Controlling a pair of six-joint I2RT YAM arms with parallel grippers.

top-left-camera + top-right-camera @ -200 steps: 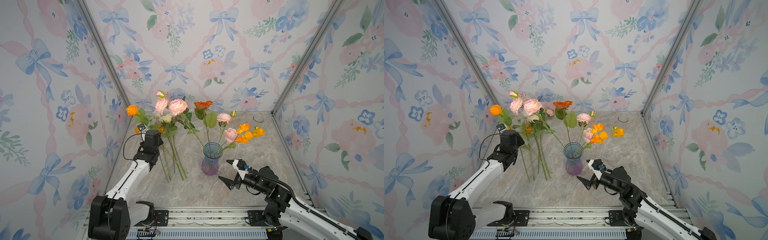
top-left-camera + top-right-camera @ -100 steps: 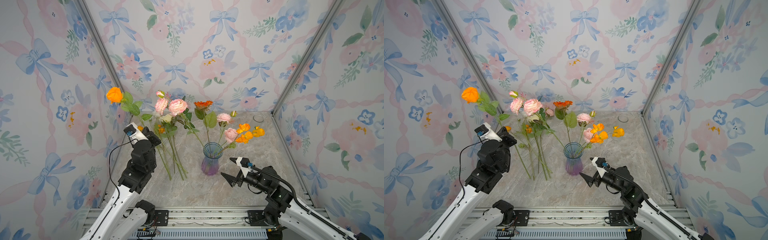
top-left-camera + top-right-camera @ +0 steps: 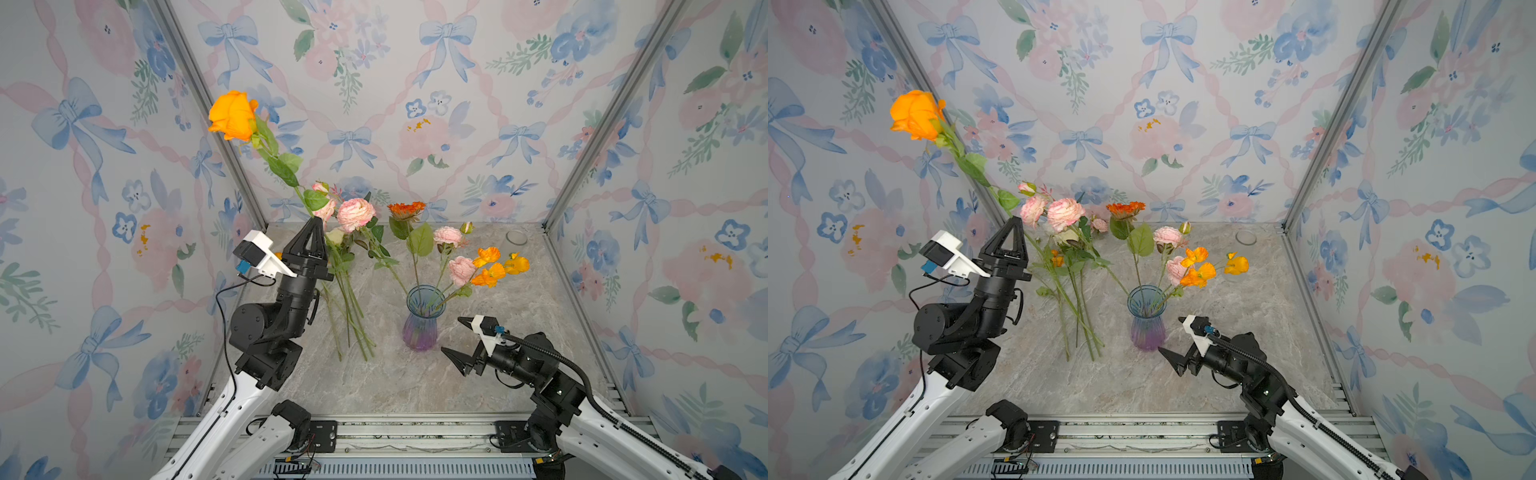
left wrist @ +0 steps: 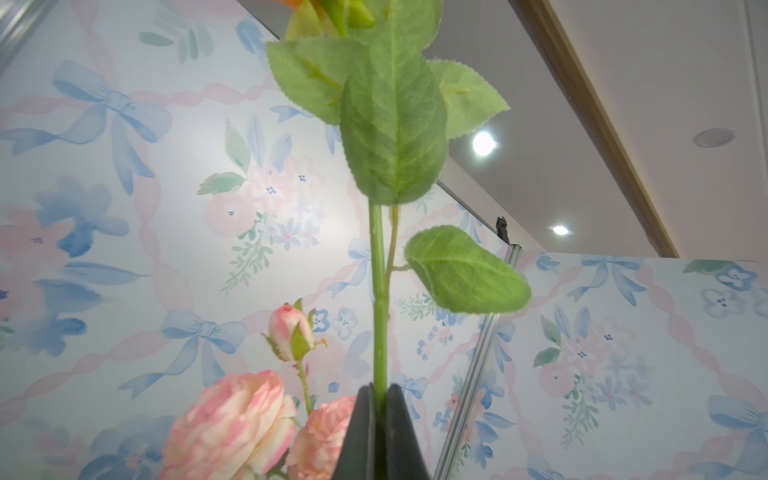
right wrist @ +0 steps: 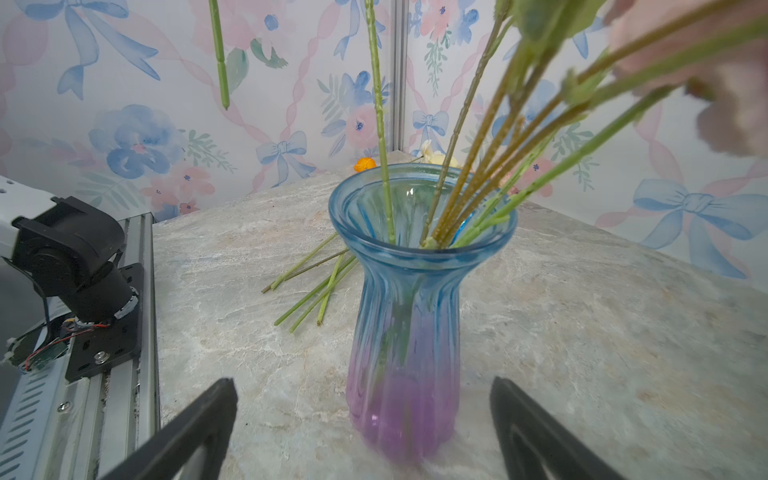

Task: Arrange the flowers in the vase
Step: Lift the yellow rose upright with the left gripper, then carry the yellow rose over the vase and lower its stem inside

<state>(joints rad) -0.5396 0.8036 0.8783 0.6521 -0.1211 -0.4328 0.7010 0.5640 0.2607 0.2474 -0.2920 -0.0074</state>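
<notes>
While the left gripper (image 3: pixel 313 222) pinches the orange rose (image 3: pixel 232 115) by its stem, bloom high in the air, right gripper (image 3: pixel 451 335) spread wide, empty, just beside the vase (image 3: pixel 420 320), some flowers (image 3: pixel 461 270) standing in it, loose stems (image 5: pixel 331 282) lying nearby.

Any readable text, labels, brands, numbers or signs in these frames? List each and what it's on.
None readable in any view.
No print or label on the vase, the orange rose, the other flowers, the wallpaper or the rail.
Circuit board beside the rail: any markings are too small and blurred to read.
</notes>
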